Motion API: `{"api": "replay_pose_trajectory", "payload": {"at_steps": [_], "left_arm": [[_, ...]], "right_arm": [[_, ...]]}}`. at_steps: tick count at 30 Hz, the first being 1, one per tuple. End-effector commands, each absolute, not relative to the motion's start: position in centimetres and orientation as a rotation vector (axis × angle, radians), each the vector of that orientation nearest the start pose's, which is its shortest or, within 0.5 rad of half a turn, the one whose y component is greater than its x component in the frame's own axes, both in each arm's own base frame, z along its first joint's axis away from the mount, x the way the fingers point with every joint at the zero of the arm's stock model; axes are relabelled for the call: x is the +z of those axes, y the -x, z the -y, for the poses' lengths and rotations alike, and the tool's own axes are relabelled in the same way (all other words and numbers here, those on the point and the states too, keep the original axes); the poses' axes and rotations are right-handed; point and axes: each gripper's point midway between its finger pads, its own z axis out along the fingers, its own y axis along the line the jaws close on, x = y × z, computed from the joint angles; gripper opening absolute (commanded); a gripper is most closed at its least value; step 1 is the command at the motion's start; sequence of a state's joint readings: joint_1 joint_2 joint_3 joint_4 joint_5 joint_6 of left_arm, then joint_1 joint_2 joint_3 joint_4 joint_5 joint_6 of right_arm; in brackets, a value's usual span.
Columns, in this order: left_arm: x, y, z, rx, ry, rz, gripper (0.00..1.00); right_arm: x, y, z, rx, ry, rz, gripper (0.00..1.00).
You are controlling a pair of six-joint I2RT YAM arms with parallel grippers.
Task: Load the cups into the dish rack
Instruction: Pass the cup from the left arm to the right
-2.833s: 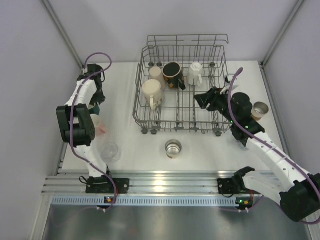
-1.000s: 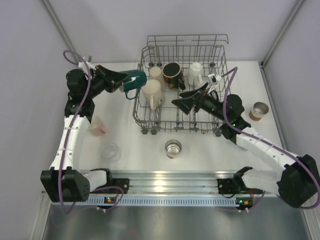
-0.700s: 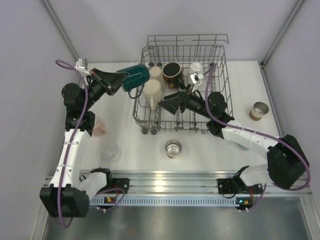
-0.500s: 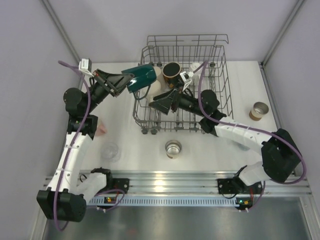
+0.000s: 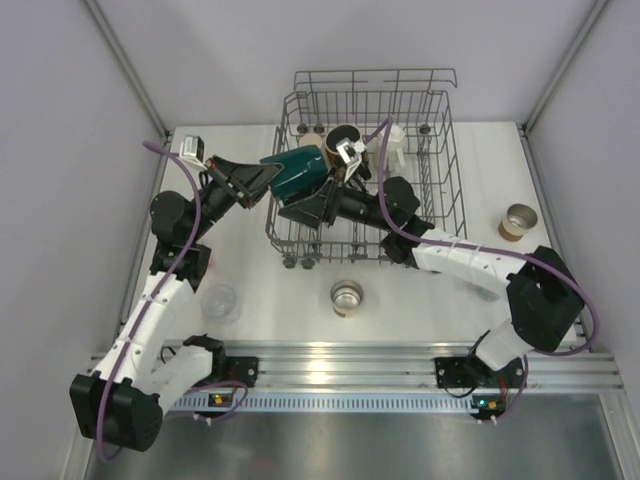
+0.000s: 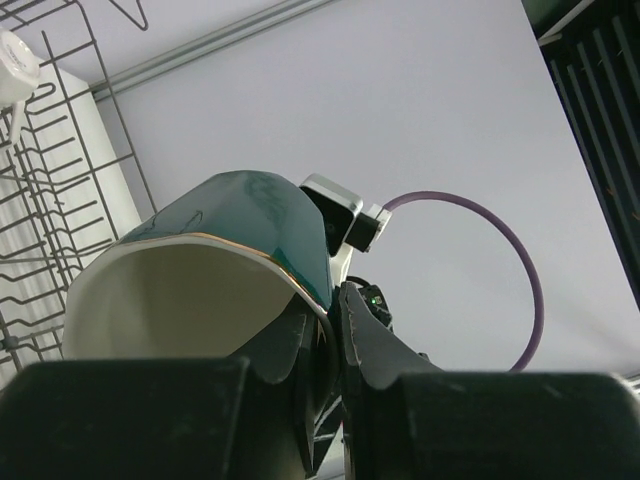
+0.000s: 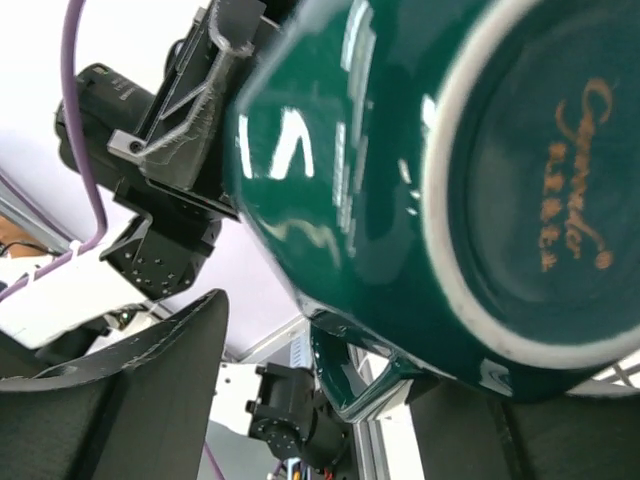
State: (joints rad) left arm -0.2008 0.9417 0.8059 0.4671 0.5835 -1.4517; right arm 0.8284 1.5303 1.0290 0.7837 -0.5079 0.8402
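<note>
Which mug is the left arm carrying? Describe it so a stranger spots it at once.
Find the grey wire dish rack at the back of the table. Over its left edge the left gripper holds a mug in the air, tipped on its side. It is the only dark green one, glossy, cream inside, with gold lettering on its base.

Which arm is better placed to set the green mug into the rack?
Right, probably: the left gripper clamps the green mug by its rim over the dish rack; the right gripper is open at the mug's base, reaching over the rack to take it.
</note>
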Motion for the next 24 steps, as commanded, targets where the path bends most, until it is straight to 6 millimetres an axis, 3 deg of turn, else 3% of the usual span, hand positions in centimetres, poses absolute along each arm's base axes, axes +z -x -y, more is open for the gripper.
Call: {"api": "replay_pose_trajectory", "payload": {"at_steps": [1,4,7,8,10,11,18,19,20,24], "left_arm": [[45.7,-24.7,18.7,-1.780,0.228,-1.293,0.00],[45.2,-24.3,19.1,-1.792,0.230,-1.301,0.00],[44.5,-24.1,19.4,-1.800,0.233,-1.317,0.00],[44.2,-24.0,19.5,-1.802,0.236,-1.322,0.00],[43.2,-23.8,19.4,-1.797,0.244,-1.331,0.00],[43.0,-23.7,19.4,-1.791,0.246,-1.331,0.00],[40.7,-23.8,19.6,-1.763,0.233,-1.377,0.00],[40.5,-24.0,19.6,-1.756,0.233,-1.383,0.04],[40.4,-24.0,19.6,-1.753,0.233,-1.383,0.19],[40.3,-24.1,19.7,-1.741,0.223,-1.385,0.51]], "right_arm": [[38.2,-21.6,-42.7,1.735,0.548,-1.324,0.65],[38.1,-21.6,-42.7,1.734,0.539,-1.329,0.58],[38.2,-21.6,-42.5,1.733,0.523,-1.319,0.39],[38.2,-21.6,-42.3,1.732,0.515,-1.317,0.26],[38.2,-21.6,-41.9,1.724,0.495,-1.307,0.14],[38.1,-21.6,-41.8,1.720,0.491,-1.307,0.03],[37.1,-22.5,-40.5,1.697,0.429,-1.310,0.00],[37.0,-22.5,-40.4,1.695,0.428,-1.310,0.00],[36.8,-22.6,-40.3,1.694,0.425,-1.309,0.00],[36.3,-23.6,-39.6,1.683,0.393,-1.324,0.00]]}}
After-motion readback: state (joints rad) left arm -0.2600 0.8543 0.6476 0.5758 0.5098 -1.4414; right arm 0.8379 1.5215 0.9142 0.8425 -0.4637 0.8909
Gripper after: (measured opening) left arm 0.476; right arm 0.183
